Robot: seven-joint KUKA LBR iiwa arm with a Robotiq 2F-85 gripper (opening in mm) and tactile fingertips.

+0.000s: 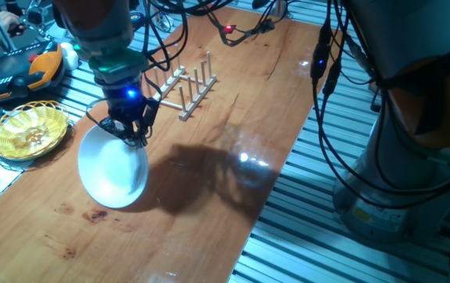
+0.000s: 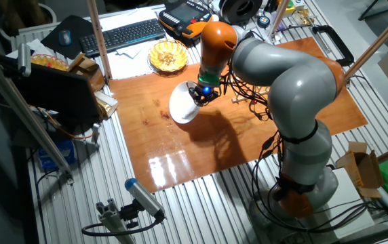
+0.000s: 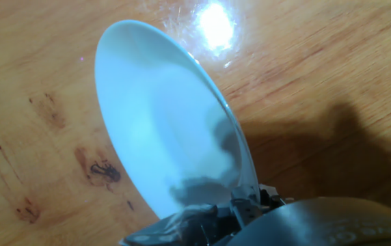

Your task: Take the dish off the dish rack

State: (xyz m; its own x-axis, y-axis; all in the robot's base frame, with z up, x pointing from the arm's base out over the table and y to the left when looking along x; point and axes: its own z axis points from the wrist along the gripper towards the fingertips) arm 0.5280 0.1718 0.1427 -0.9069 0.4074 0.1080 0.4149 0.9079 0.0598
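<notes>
The white dish (image 1: pixel 113 169) hangs tilted on edge over the wooden table, clear of the dish rack (image 1: pixel 189 85), which stands empty behind and to the right. My gripper (image 1: pixel 134 140) is shut on the dish's upper rim. From the other fixed view the dish (image 2: pixel 182 105) shows left of the gripper (image 2: pixel 199 97), with the rack mostly hidden behind the arm. In the hand view the dish (image 3: pixel 161 123) stretches away from the fingers (image 3: pixel 247 201), which pinch its near rim.
A yellow woven basket (image 1: pixel 28 130) sits at the table's left edge, near an orange and black pendant (image 1: pixel 20 67). Cables hang over the far end of the table (image 1: pixel 233 196). The table's right edge drops to a ribbed metal base.
</notes>
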